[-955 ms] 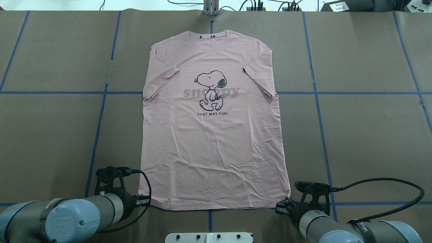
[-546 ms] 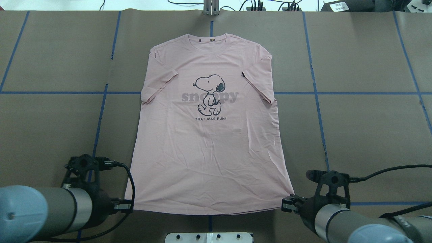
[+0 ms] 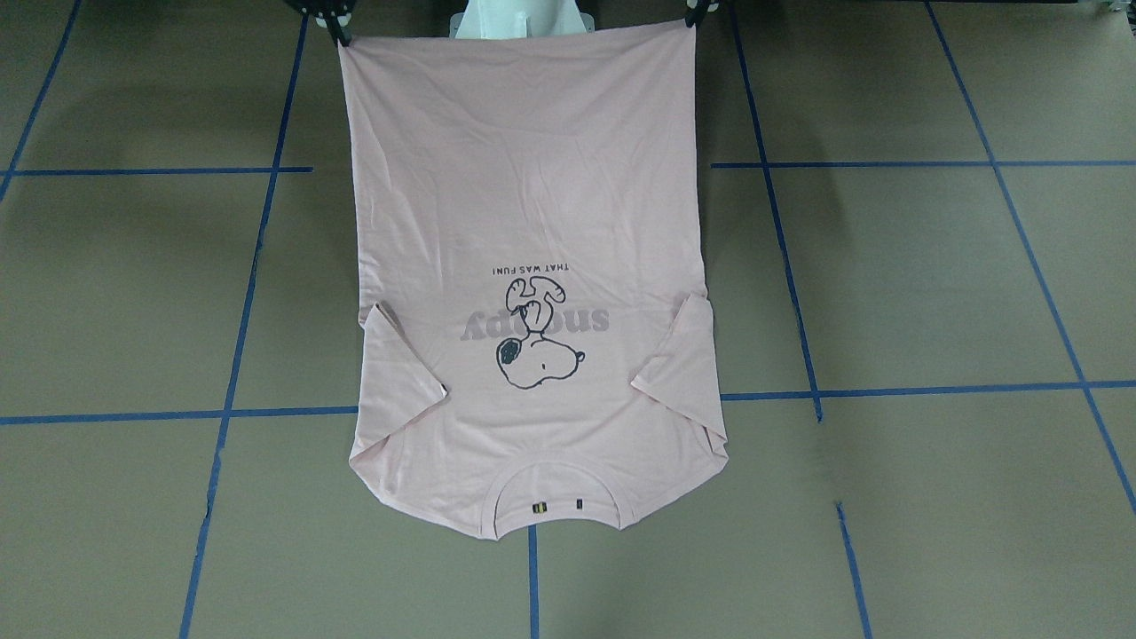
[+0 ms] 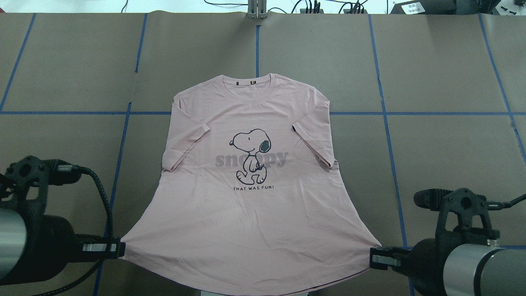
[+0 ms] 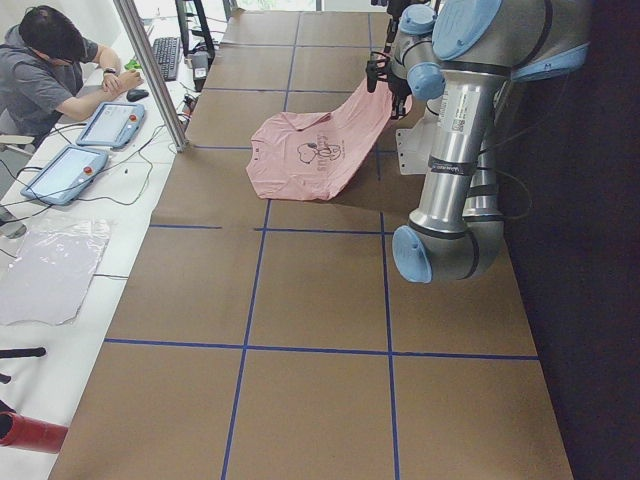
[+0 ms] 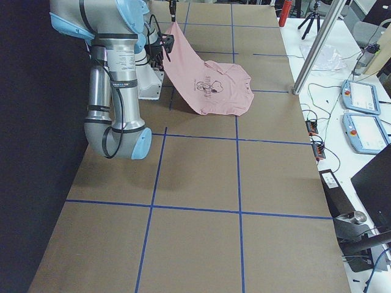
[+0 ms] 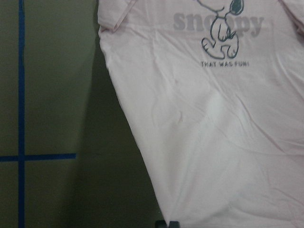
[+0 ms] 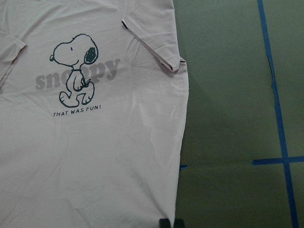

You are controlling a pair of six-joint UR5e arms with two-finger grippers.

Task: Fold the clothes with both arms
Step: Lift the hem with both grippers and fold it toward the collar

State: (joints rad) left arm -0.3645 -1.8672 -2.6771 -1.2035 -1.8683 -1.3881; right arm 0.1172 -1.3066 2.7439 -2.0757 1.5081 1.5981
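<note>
The pale pink Snoopy T-shirt [image 4: 254,218] lies print up, its collar [image 4: 246,80] at the far end on the table. My left gripper [image 4: 119,249] is shut on the near left hem corner. My right gripper [image 4: 374,257] is shut on the near right hem corner. The hem is stretched wide between them and raised off the table, so the shirt [image 6: 211,85] slopes down to the collar end. In the front-facing view the shirt [image 3: 524,195] hangs from the left gripper [image 3: 692,16] and the right gripper [image 3: 337,31]. Each wrist view shows the cloth [image 7: 213,118] [image 8: 95,142] from above.
The brown table cover [image 4: 444,164] carries a grid of blue tape lines. The white pedestal base [image 3: 519,18] stands behind the hem. A metal post [image 5: 155,75] stands at the far edge. An operator [image 5: 50,70] sits at a side desk with tablets.
Both grippers have moved almost straight up with the hem corners. The shirt has slid toward the robot and its hem is now stretched wide and lifted.
</note>
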